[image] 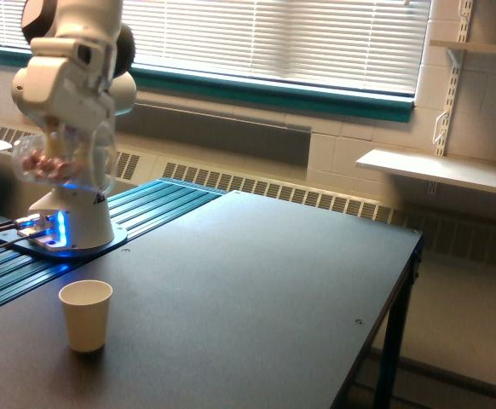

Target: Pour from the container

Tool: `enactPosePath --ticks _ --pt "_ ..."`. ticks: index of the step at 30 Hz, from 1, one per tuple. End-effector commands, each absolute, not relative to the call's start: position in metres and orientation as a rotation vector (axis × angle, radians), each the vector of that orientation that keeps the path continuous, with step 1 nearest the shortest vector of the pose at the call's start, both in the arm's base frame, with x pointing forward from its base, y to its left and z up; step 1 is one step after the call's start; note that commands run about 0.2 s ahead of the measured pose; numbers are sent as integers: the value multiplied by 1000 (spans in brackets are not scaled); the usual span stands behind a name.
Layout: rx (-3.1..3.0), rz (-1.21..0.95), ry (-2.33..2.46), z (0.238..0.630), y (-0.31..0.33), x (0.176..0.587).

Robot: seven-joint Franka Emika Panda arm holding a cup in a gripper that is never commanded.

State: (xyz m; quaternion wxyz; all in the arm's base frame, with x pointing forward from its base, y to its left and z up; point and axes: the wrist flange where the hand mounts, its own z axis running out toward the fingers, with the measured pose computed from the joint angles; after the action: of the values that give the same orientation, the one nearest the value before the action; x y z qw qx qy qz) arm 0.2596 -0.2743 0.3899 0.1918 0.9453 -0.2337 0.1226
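Hanging in the air at the exterior view's left, the container (60, 162) is a clear see-through cup with pinkish-red pieces visible inside it; it is tilted onto its side rather than upright, and it sits well above the table (256, 290), touching nothing below it; the gripper (67, 136) comes down onto it from above, white and blocky, and its fingers are closed on the container, though the exact contact points are blurred by the clear plastic; behind the container stands the robot's own white base column (82, 213), with a blue light glowing at its foot (52, 230); that foot rests on a ribbed teal-dark surface (146, 209) that adjoins the table's far left corner.

Lower down and nearer the camera, a cream paper cup (86, 314) stands upright on the dark tabletop, open mouth up, well apart from the container and below it; whether it holds anything cannot be told from this angle; the rest of the tabletop stretches away to the exterior view's right; beyond the table run a low radiator grille (316, 198) along the wall, a teal window sill (316, 98) under closed white blinds (299, 38), and a wall shelf (440, 170) at the exterior view's right.
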Motion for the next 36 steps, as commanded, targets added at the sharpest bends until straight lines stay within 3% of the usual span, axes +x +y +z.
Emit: enactPosePath --ticks 1,36 --pt "2677 226 -511 368 -282 238" --pt "2591 -38 -536 304 -306 263"
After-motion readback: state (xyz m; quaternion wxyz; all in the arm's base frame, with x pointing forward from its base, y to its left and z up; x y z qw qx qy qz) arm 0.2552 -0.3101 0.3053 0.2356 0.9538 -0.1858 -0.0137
